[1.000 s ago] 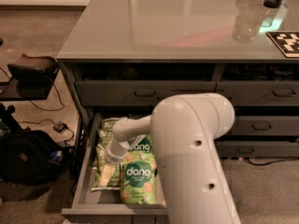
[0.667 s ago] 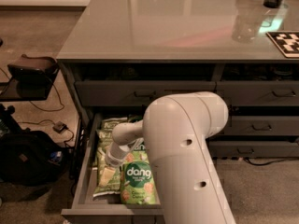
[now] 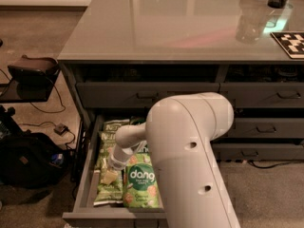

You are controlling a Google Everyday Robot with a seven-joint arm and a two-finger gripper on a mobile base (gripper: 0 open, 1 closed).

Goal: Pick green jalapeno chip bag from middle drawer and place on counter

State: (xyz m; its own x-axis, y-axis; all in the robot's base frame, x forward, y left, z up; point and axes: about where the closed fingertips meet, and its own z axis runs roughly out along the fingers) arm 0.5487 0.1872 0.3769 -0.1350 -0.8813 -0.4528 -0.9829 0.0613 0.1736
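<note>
Lower by a touch: gripper (image 3: pixel 111 174) down in open drawer (image 3: pixel 84 184), lower left | over chip bag (image 3: pixel 105 196) by drawer's left wall, closing for a grab | grip: cannot tell | counter (image 3: pixel 166 27) above, drop-off spot.

Dim warm light; pale glare streaks the glossy worktop (image 3: pixel 156 27), while the gripper (image 3: pixel 110 175) hangs in the shadowed drawer (image 3: pixel 87 177).

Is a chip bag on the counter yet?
No, the counter bears no bag; the green jalapeno chip bag lies in the middle drawer beneath the hand.
</note>
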